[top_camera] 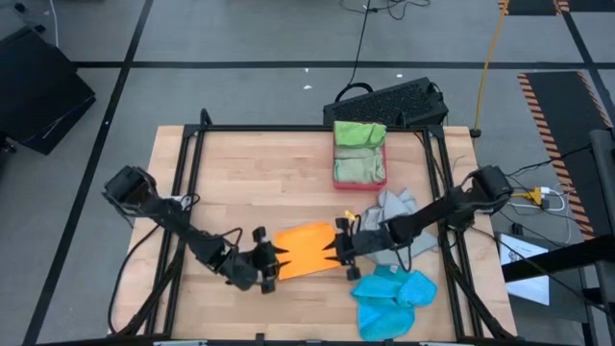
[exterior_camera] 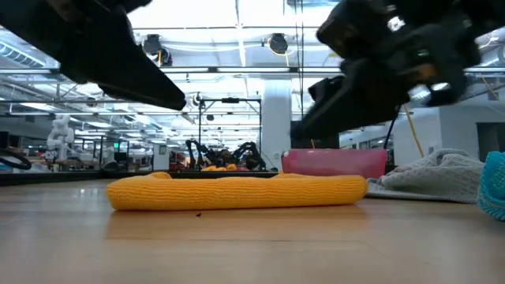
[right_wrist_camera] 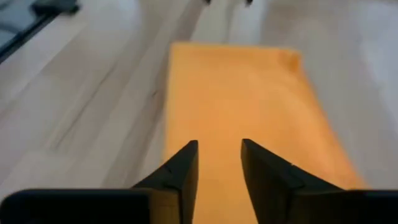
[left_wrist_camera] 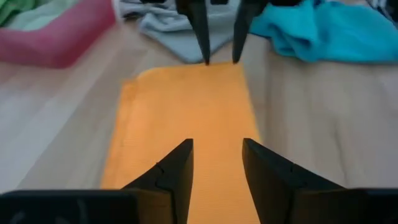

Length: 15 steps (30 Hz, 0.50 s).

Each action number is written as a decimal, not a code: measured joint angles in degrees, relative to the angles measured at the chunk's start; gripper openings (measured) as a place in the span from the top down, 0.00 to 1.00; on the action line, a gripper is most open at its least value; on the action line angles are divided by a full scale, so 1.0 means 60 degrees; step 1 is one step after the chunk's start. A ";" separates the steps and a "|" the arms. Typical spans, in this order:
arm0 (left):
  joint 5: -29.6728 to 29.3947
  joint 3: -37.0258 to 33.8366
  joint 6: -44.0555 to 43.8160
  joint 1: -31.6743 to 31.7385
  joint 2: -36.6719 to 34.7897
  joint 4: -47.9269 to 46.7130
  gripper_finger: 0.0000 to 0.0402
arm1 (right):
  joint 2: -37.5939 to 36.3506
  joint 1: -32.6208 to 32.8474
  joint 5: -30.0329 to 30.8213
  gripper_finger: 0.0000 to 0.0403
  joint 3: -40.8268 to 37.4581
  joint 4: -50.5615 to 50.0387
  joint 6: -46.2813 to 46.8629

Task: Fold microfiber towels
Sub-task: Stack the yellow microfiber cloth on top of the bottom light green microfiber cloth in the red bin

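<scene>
- Where the counter (top_camera: pixel 240 163) nears its front edge, orange towel (top_camera: pixel 307 248) lies folded flat as a broad rectangle, between the two pincers.
- Left pincer (top_camera: pixel 279 258) sits at the towel's left end, fingers (left_wrist_camera: pixel 174 174) parted a little, above the cloth, nothing held.
- Right pincer (top_camera: pixel 334 248) at the towel's right end, fingers (right_wrist_camera: pixel 180 171) also parted narrowly, nothing gripped; low view shows both arms lifted clear above the towel.
- Left wrist view: the other pincer's two tips point down at the far end of the orange towel.
- Grey towel (top_camera: pixel 399 219) crumpled just right of the orange one, partly under the right arm.
- Blue towel (top_camera: pixel 392 296) bunched at the front right, near the counter's edge.
- Pink tray (top_camera: pixel 359 174) farther back, right of centre, holding bright green towel (top_camera: pixel 358 134) and sage towel (top_camera: pixel 358 163), folded.
- Black case beyond the counter's back edge, on the floor.
</scene>
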 joint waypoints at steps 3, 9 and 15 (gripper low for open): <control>-0.0009 0.0372 0.0338 -0.0285 0.0371 0.0009 0.65 | -0.0025 0.0378 0.0206 0.64 -0.0005 -0.0375 0.0073; 0.0299 0.1088 0.0618 -0.0639 0.1355 -0.0013 0.58 | 0.0272 0.0914 0.0320 0.52 -0.0002 -0.0043 -0.0148; 0.0414 0.1458 0.0066 -0.0659 0.2467 -0.0316 0.41 | 0.1081 0.0995 0.0769 0.50 -0.0002 0.0814 -0.0170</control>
